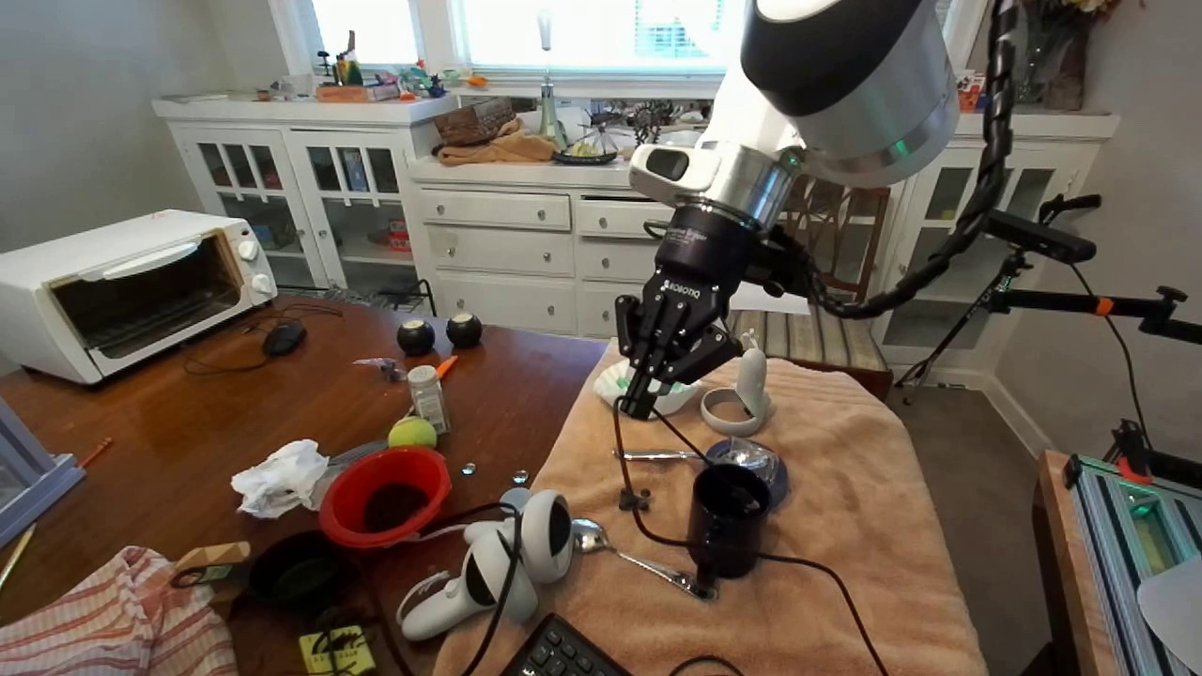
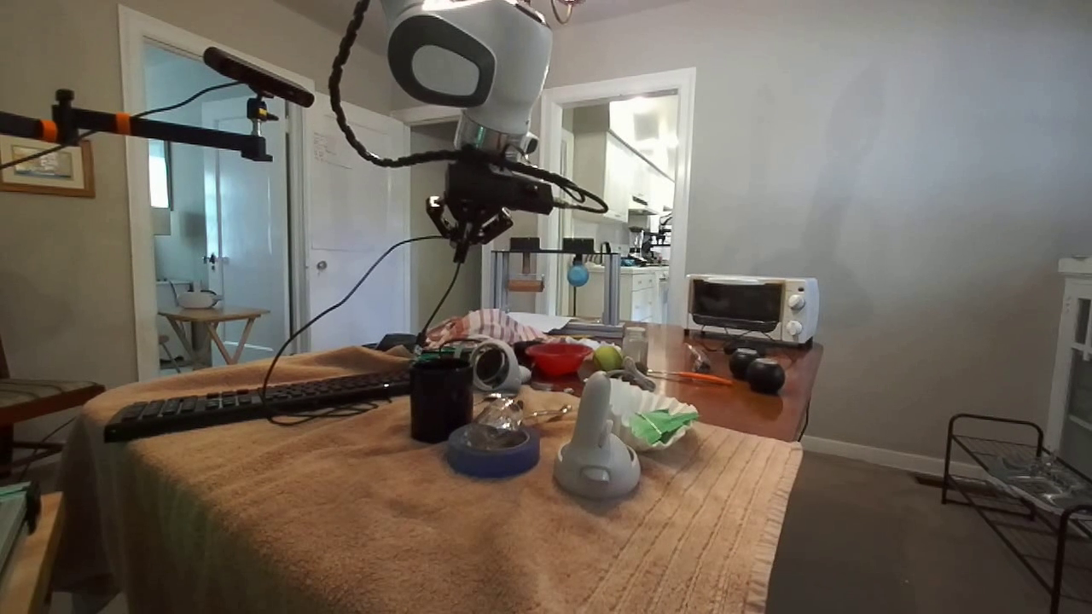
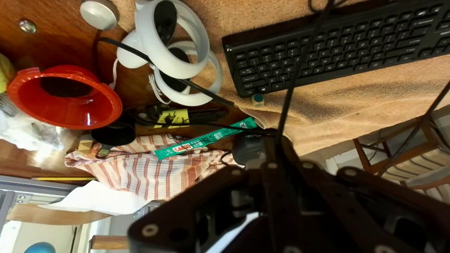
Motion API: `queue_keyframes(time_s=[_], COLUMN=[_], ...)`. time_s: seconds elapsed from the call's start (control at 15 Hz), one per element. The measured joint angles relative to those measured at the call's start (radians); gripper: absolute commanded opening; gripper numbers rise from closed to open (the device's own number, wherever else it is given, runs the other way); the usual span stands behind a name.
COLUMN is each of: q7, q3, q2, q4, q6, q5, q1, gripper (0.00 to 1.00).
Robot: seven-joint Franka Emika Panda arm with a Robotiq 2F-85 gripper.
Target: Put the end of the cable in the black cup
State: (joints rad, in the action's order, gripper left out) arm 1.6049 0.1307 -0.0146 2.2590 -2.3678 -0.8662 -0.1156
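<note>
Claw (image 2: 461, 253) pinches cable (image 3: 289, 94); short run slants down toward black cup (image 2: 441, 402), upright below claw. Next move likely turns on tip over rim; cannot tell whether already inside.

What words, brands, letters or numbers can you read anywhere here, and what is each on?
"ROBOTIQ", on the gripper, in an exterior view.
"Y U I O P", on the keyboard; many other key labels are too small to trust.
Small print higher on the gripper: too small.
Green packet: printed, but too blurred to read.
Yellow square: black marks, no words I can make out.
White door: faint marks, too small to read.
</note>
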Motion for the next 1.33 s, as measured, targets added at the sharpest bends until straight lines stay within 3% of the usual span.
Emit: queue_keyframes(time_s=[0.6, 1.33], q7=[0.246, 0.403], q3=[-0.011, -0.044], q2=[-0.020, -0.061], q4=[0.018, 0.034], q6=[0.013, 0.083], q5=[-0.150, -0.177], q1=[0.006, 0.043], gripper=[0.01, 0.01])
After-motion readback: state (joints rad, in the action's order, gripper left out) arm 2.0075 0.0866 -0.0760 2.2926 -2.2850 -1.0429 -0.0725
